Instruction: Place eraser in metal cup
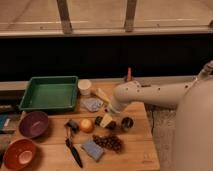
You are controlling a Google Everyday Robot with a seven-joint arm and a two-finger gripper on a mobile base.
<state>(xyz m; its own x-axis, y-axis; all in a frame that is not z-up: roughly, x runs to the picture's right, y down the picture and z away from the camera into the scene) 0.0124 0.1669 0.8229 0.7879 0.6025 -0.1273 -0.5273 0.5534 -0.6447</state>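
The eraser [109,125] is lying flat on the wooden table [137,150], directly beneath the gripper [105,118], which is partly covering it. The gripper is sitting low over the eraser at the end of the white arm [150,94], which is reaching in from the right of the view. Contact with the eraser cannot be confirmed, and whether the gripper is released or clenched cannot be told.

The metal cup [71,125] is standing upright to the right of the gripper, apart from it. The orange fruit [86,125] is resting to the left of the gripper. A bunch of dark grapes [110,143] is lying in front of the gripper, toward the camera, with a blue sponge [92,149] and a black-handled utensil [74,151] lying further left.

Behind and left of the gripper, a white cup [85,86] is standing beside a green tray [30,95]. A purple bowl [34,123] and an orange-brown bowl [19,154] are sitting far to the left.
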